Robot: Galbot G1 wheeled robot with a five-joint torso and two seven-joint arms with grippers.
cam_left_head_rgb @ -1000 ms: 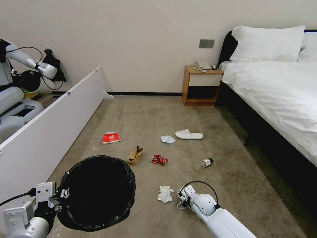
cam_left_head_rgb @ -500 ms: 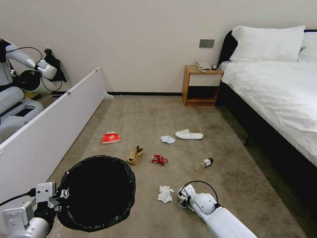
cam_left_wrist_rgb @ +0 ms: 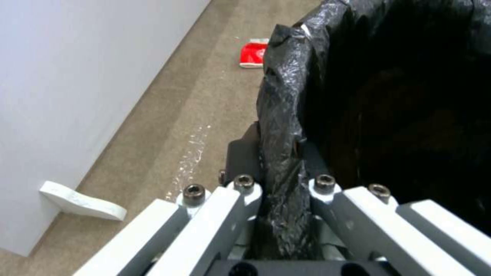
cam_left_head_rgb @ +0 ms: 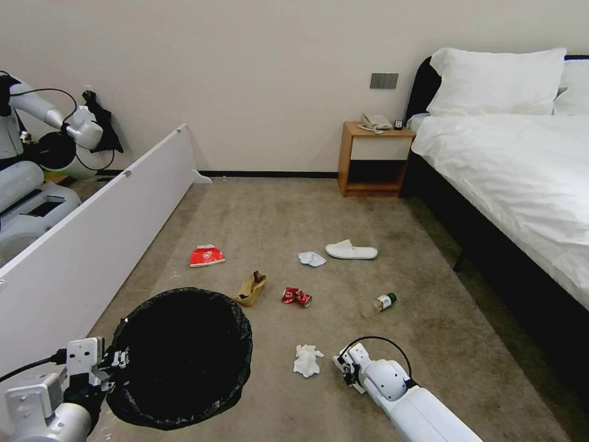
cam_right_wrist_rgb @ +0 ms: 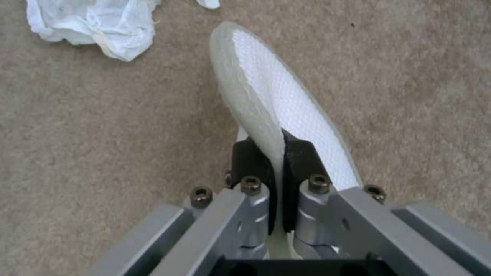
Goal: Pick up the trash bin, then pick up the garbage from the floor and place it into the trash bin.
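The trash bin (cam_left_head_rgb: 244,344), lined with a black bag, is held up off the carpet at my lower left. My left gripper (cam_left_head_rgb: 114,361) is shut on its bagged rim (cam_left_wrist_rgb: 279,115). My right gripper (cam_left_head_rgb: 348,370) is low over the floor and shut on the edge of a white slipper (cam_right_wrist_rgb: 279,88), beside a crumpled white tissue (cam_left_head_rgb: 307,360). Farther out lie a second slipper (cam_left_head_rgb: 351,250), a pale-blue tissue (cam_left_head_rgb: 311,258), a small bottle (cam_left_head_rgb: 379,304), a crushed red can (cam_left_head_rgb: 296,297), a brown paper bag (cam_left_head_rgb: 251,288) and a red-white packet (cam_left_head_rgb: 207,255).
A long white panel (cam_left_head_rgb: 92,239) runs along the left, with another robot (cam_left_head_rgb: 37,153) behind it. A bed (cam_left_head_rgb: 521,178) fills the right side and a wooden nightstand (cam_left_head_rgb: 371,159) stands against the far wall. Open carpet lies between them.
My right gripper has shifted slightly to the right and turned at the wrist near the white tissue. The left gripper and the bin have stayed put.
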